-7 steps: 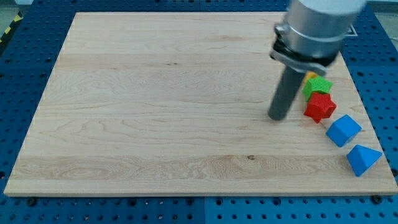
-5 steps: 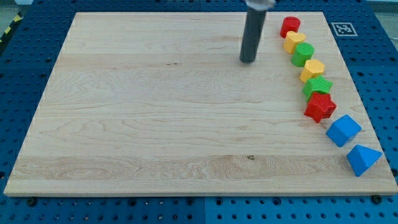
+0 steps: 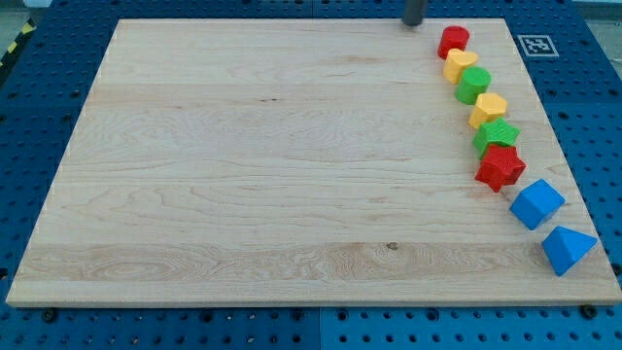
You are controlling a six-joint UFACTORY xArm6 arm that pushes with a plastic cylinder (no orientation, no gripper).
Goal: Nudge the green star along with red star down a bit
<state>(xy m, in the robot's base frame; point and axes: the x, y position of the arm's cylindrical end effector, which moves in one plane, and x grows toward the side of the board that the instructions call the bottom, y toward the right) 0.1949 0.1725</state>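
Note:
The green star [image 3: 496, 135] lies near the board's right edge, touching the red star [image 3: 500, 166] just below it. My tip [image 3: 413, 22] is at the view's top edge, well above and left of both stars, left of the red cylinder [image 3: 453, 42]. It touches no block.
A curved line of blocks runs down the right side: red cylinder, yellow block [image 3: 461, 65], green cylinder [image 3: 473, 85], yellow block [image 3: 489, 109], then the stars, a blue cube [image 3: 536, 203] and a blue triangle [image 3: 567, 249]. A marker tag [image 3: 535, 45] sits at the top right corner.
My rod has moved from beside the stars up to the top edge of the board. No block has moved.

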